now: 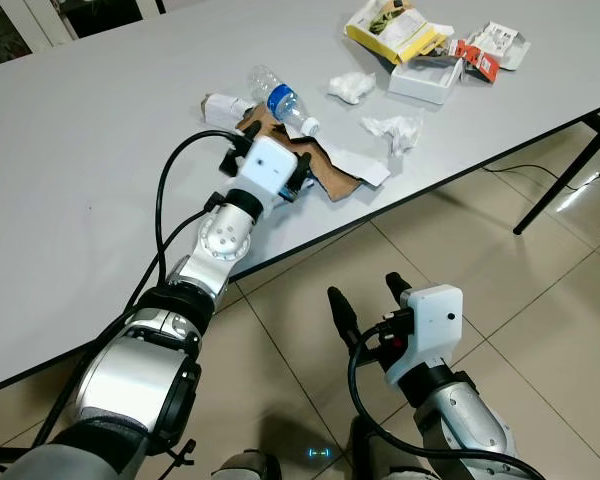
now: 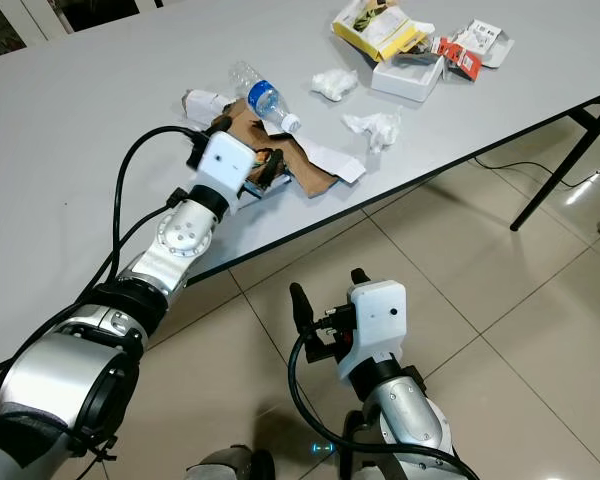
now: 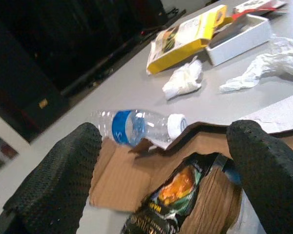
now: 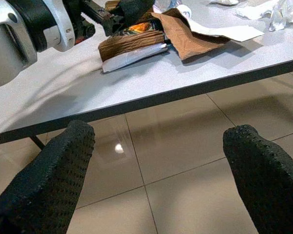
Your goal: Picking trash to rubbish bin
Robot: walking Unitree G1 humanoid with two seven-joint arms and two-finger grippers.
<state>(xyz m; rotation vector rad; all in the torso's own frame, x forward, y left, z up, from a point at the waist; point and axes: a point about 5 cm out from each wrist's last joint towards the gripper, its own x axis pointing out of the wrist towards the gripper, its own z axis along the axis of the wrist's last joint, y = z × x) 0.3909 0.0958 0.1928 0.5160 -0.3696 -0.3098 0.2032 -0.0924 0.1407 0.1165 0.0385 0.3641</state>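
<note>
Left gripper (image 3: 161, 195), fingers spread, poised over a snack wrapper (image 3: 178, 192) on torn cardboard (image 1: 325, 165) at the table (image 1: 100, 150) edge; right gripper (image 1: 370, 300) spread, idle; all trash uncollected.

The 2 spread fingers (image 3: 53, 185) flank a snack wrapper (image 3: 173, 197) on brown cardboard (image 3: 122, 180), beside a plastic bottle (image 3: 136, 127).

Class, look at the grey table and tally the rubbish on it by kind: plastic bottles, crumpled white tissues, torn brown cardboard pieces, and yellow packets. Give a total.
Clear plastic bottle with blue label: 1
Crumpled white tissues: 2
Torn brown cardboard piece: 1
Yellow packet: 1
Total: 5
</note>
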